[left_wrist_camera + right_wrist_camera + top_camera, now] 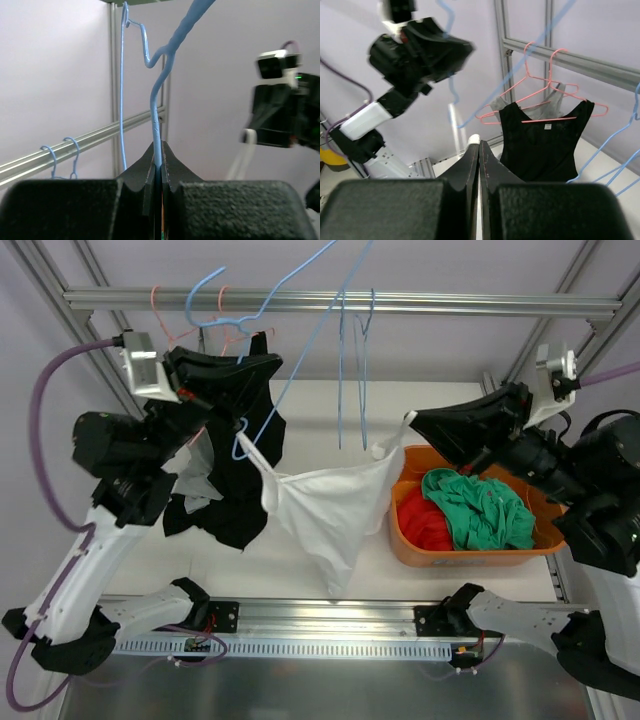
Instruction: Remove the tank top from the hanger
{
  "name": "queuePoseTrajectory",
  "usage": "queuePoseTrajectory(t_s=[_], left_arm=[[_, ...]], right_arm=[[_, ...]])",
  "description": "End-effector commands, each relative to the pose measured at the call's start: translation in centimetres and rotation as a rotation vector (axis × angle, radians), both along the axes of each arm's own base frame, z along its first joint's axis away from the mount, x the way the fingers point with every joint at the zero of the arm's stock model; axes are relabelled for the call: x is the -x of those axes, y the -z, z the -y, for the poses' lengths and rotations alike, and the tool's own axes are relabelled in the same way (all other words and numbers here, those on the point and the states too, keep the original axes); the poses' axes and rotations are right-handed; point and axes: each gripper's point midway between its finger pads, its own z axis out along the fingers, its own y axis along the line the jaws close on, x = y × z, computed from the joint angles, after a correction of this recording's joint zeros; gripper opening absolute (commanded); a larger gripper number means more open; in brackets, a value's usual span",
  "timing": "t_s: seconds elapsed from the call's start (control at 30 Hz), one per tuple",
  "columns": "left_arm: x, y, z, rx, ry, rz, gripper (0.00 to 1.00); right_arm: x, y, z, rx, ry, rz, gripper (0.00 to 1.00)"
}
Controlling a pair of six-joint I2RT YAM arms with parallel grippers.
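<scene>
A white tank top hangs stretched between my two grippers over the middle of the table. One strap is looped on the lower end of a blue wire hanger. My left gripper is shut on that hanger's wire, just below its twisted neck. My right gripper is shut on the other white strap, pulled out to the right. From the left wrist view that strap runs down from the blurred right gripper.
An orange basket with red and green clothes sits at the right. A black tank top on a pink hanger hangs behind my left arm. Spare blue hangers dangle from the rail.
</scene>
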Motion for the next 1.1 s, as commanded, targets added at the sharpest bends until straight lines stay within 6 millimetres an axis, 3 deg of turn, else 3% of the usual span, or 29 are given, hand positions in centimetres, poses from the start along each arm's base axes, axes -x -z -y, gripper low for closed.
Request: queuePoseTrajectory(t_s=[0.0,0.07,0.17,0.23,0.37,0.47,0.5,0.6,0.77,0.87,0.9,0.93,1.0,1.07], left_arm=[[0.2,-3.3,-1.2,0.114,-0.08,0.188,0.0],[-0.5,-1.7,-1.3,0.166,-0.096,0.211,0.0],[-0.4,0.3,-1.9,0.218,-0.115,0.234,0.0],[-0.3,1.8,-2.1,0.225,-0.122,0.233,0.0],[0.8,2.0,-3.3,0.271,-0.136,0.264,0.0],[1.6,2.4,-3.6,0.285,-0.126,0.282,0.0],[2.3,2.1,-4.3,0.326,-0.124,0.31,0.0],[2.7,2.8,-5.3,0.395,-0.13,0.314,0.0],[1.8,3.9,-5.9,0.429,-0.177,0.306,0.0],[-0.8,4.9,-5.5,0.334,-0.25,0.151,0.0],[-0.8,5.0,-6.1,0.325,-0.276,0.115,0.0],[-2.1,7.0,-5.4,0.258,-0.291,0.025,0.0],[-2.1,9.0,-5.9,0.229,-0.302,-0.052,0.0],[-2.6,12.3,-5.5,0.163,-0.302,-0.143,0.0]], right_arm=[[-0.4,6.4,-2.8,0.155,-0.097,-0.149,0.0],[-1.1,9.9,-4.5,0.208,-0.122,-0.205,0.0],[-0.9,13.3,-6.7,0.246,-0.175,-0.253,0.0],[-0.6,14.5,-8.0,0.269,-0.203,-0.268,0.0],[-1.3,16.9,-9.7,0.313,-0.191,-0.296,0.0],[-2.3,20.5,-10.9,0.369,-0.153,-0.345,0.0],[-2.5,22.5,-11.3,0.402,-0.134,-0.369,0.0],[-2.6,24.9,-12.8,0.405,-0.144,-0.416,0.0],[-2.4,29.3,-14.0,0.466,-0.131,-0.462,0.0],[-2.2,30.6,-13.9,0.482,-0.121,-0.478,0.09],[-2.1,30.8,-13.9,0.485,-0.121,-0.481,0.15],[-2.0,31.1,-13.8,0.49,-0.121,-0.487,0.39],[-2.0,31.6,-13.6,0.494,-0.11,-0.492,0.7],[-2.2,32.0,-13.2,0.503,-0.091,-0.488,0.76]])
